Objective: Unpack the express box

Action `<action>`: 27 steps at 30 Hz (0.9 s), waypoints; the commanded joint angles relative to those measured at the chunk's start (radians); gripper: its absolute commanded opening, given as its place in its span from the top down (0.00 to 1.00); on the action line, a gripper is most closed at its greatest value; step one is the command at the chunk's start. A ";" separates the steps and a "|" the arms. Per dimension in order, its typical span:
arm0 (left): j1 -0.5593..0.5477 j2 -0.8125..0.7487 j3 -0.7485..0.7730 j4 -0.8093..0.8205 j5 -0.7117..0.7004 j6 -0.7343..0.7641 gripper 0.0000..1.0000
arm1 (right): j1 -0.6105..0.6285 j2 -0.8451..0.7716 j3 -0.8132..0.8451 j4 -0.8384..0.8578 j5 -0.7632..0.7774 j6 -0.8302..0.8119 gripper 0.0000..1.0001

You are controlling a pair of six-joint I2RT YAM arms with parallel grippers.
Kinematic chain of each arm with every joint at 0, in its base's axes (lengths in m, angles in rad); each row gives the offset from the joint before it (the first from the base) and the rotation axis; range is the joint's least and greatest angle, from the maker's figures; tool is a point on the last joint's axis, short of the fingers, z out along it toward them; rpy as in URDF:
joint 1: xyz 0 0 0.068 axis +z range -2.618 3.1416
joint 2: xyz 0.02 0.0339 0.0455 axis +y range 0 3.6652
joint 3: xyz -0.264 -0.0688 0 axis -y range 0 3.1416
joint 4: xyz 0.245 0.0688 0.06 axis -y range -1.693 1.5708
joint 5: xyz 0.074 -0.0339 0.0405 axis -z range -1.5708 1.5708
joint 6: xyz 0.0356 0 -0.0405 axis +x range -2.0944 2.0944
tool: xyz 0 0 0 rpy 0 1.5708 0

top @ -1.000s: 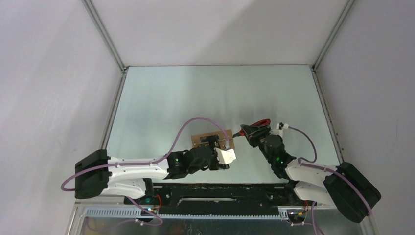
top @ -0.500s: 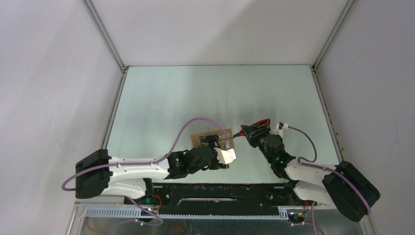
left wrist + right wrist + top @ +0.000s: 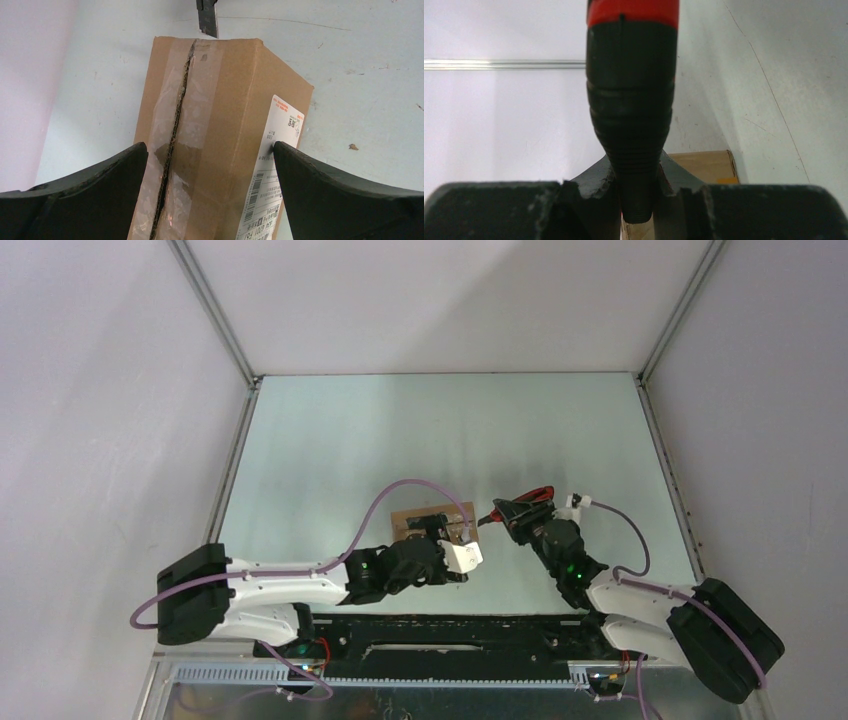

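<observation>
The express box (image 3: 215, 125), brown cardboard with a taped top seam split along its length and a white label (image 3: 280, 165) on its right side, lies on the table (image 3: 330, 440). My left gripper (image 3: 210, 150) is open and straddles the box, one finger at each long side. In the top view the box (image 3: 435, 523) sits just beyond the left gripper (image 3: 440, 538). My right gripper (image 3: 636, 185) is shut on the black-and-red utility knife (image 3: 631, 100). The knife blade (image 3: 206, 17) is just short of the far end of the seam. In the top view the right gripper (image 3: 515, 512) is right of the box.
A metal frame rail (image 3: 665, 450) borders the table on the right and another frame rail (image 3: 232, 455) on the left. White walls rise behind. A corner of the box (image 3: 704, 165) shows behind the right fingers.
The right arm has shifted slightly toward the near edge with the knife. The left gripper and box have stayed put.
</observation>
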 commanded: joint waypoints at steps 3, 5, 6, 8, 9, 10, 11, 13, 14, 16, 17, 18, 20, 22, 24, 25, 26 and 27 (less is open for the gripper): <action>0.006 0.007 0.022 0.049 -0.011 0.011 0.00 | 0.014 -0.027 -0.005 0.034 0.028 0.009 1.00; 0.006 0.008 0.023 0.048 -0.008 0.012 0.00 | 0.016 -0.030 -0.010 0.041 0.034 0.020 1.00; 0.006 0.008 0.024 0.048 -0.006 0.011 0.00 | 0.016 -0.033 -0.009 0.043 0.039 0.021 1.00; 0.006 0.005 0.024 0.046 -0.005 0.007 0.00 | 0.016 -0.035 -0.007 0.047 0.043 0.017 1.00; 0.006 0.004 0.024 0.045 -0.005 0.007 0.00 | 0.016 -0.034 -0.006 0.050 0.044 0.017 1.00; 0.006 0.005 0.024 0.043 -0.004 0.005 0.00 | 0.016 -0.031 -0.007 0.056 0.043 0.017 1.00; 0.007 0.005 0.025 0.041 -0.003 0.006 0.00 | 0.016 -0.028 -0.007 0.061 0.042 0.019 1.00; 0.006 0.004 0.024 0.041 -0.001 0.004 0.00 | 0.017 -0.022 -0.006 0.070 0.046 0.022 1.00; 0.006 0.002 0.024 0.042 0.000 0.003 0.00 | 0.018 -0.021 -0.006 0.072 0.048 0.023 1.00; 0.006 0.002 0.025 0.039 0.003 0.001 0.00 | 0.017 -0.022 -0.007 0.073 0.053 0.024 1.00; 0.006 0.002 0.025 0.038 0.005 0.000 0.00 | 0.015 -0.022 -0.006 0.076 0.054 0.025 1.00; 0.006 0.001 0.025 0.036 0.005 0.001 0.00 | 0.013 -0.024 -0.007 0.077 0.054 0.024 1.00; 0.006 0.001 0.025 0.036 0.003 0.001 0.00 | 0.012 -0.022 -0.004 0.083 0.055 0.016 1.00; 0.006 0.000 0.025 0.034 0.004 -0.001 0.00 | 0.013 -0.011 -0.001 0.086 0.053 0.014 1.00; 0.006 0.000 0.025 0.035 0.005 -0.001 0.00 | 0.014 0.004 0.000 0.094 0.051 0.019 1.00; 0.006 0.001 0.025 0.035 0.004 -0.003 0.00 | 0.013 0.014 0.000 0.101 0.048 0.019 1.00; 0.006 0.001 0.025 0.035 0.005 -0.003 0.00 | 0.014 0.024 0.000 0.114 0.047 0.018 1.00; 0.006 0.002 0.025 0.035 0.006 -0.003 0.00 | 0.016 0.031 -0.001 0.120 0.046 0.019 1.00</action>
